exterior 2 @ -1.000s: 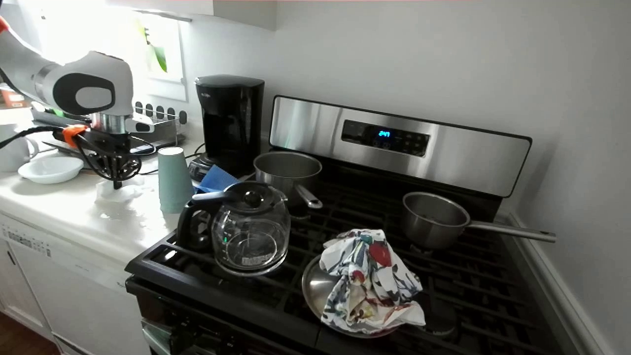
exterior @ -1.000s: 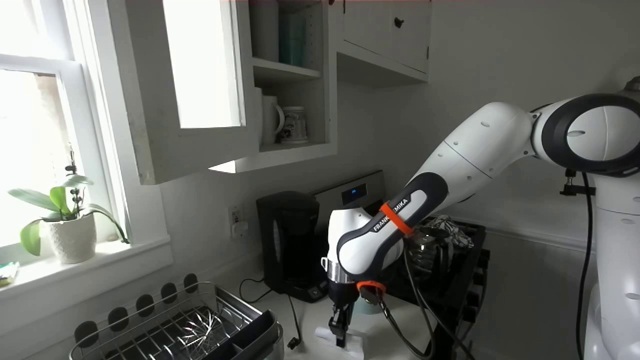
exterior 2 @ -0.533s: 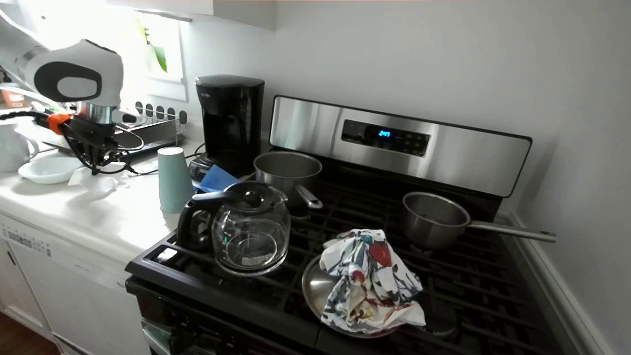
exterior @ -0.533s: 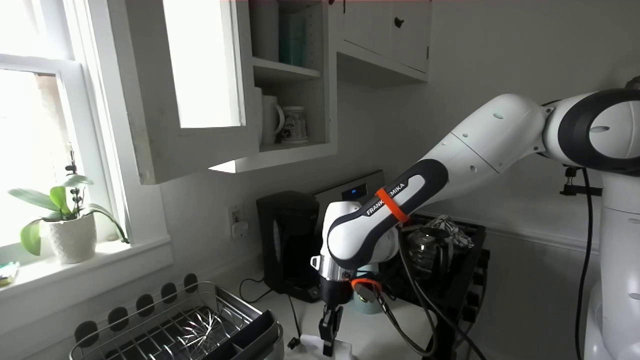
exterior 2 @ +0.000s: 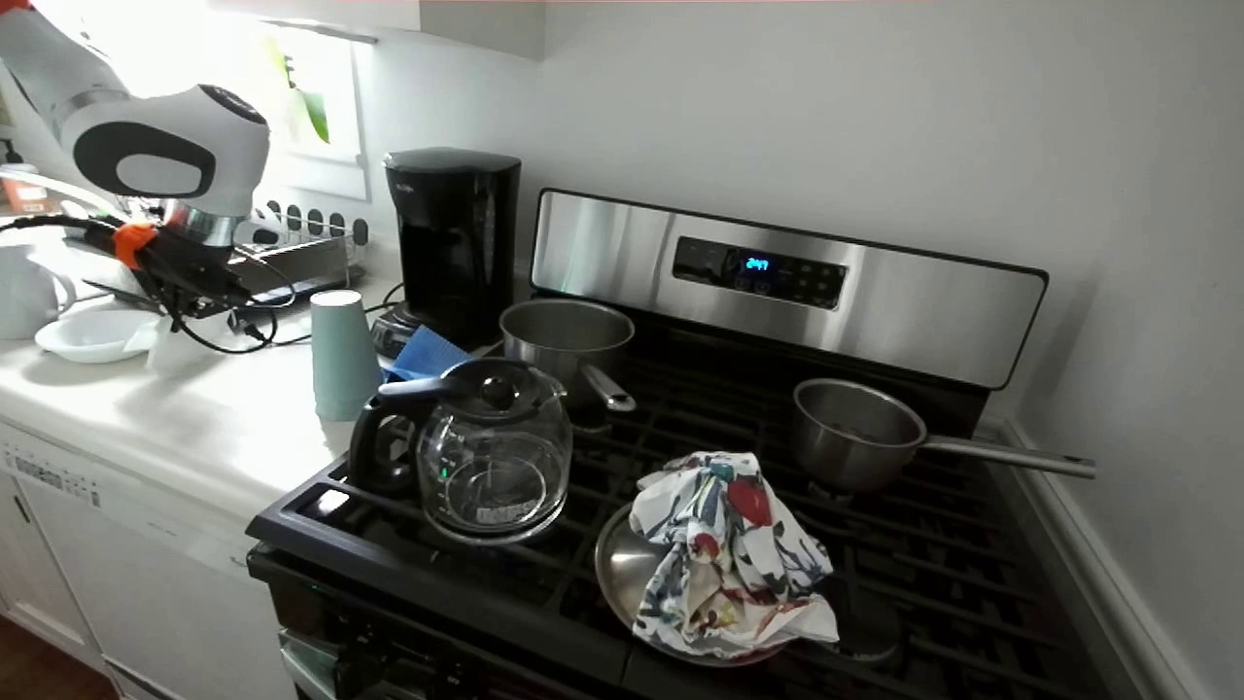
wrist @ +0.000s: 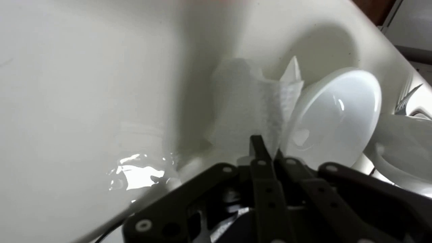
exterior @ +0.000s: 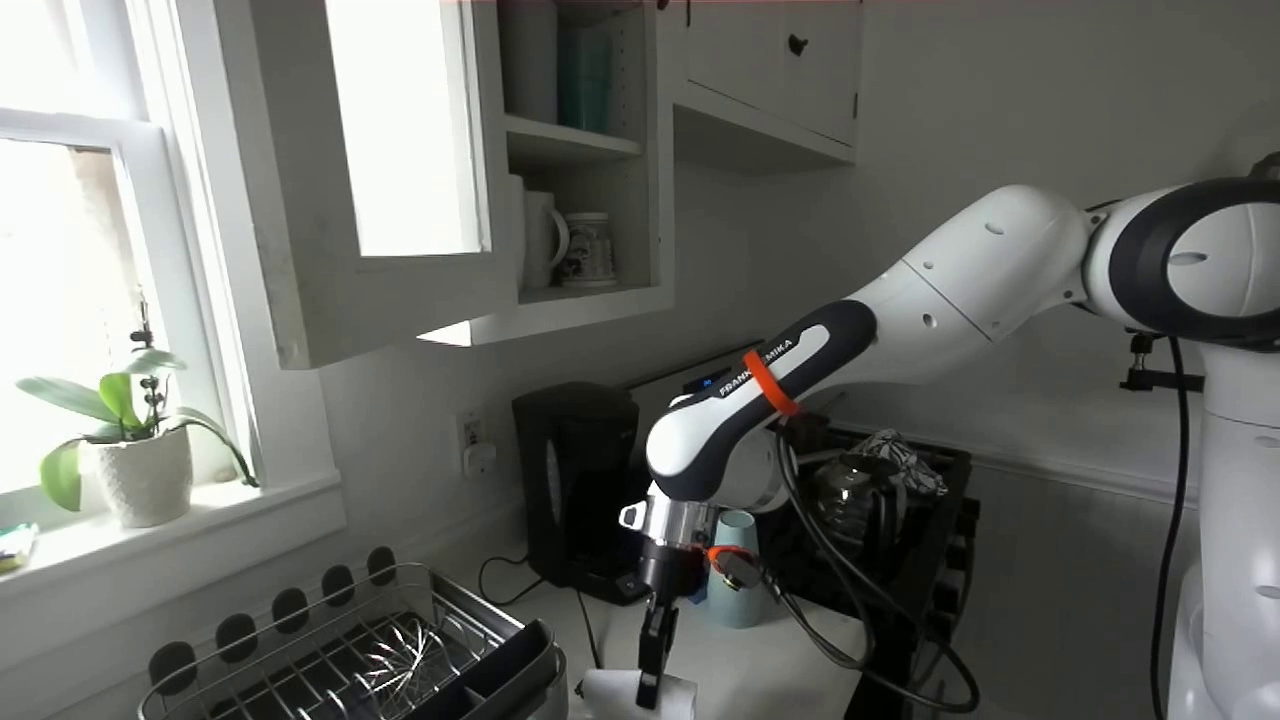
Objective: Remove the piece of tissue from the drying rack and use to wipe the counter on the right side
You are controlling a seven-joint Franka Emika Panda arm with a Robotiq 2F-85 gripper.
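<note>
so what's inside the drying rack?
In an exterior view, the drying rack holds a splay of thin silvery wires, likely a utensil. Its near end is out of frame, the bottom of the black side bin is hidden, and in an exterior view the arm covers part.

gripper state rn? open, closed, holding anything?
Gripper: closed, holding the piece of tissue.
</note>
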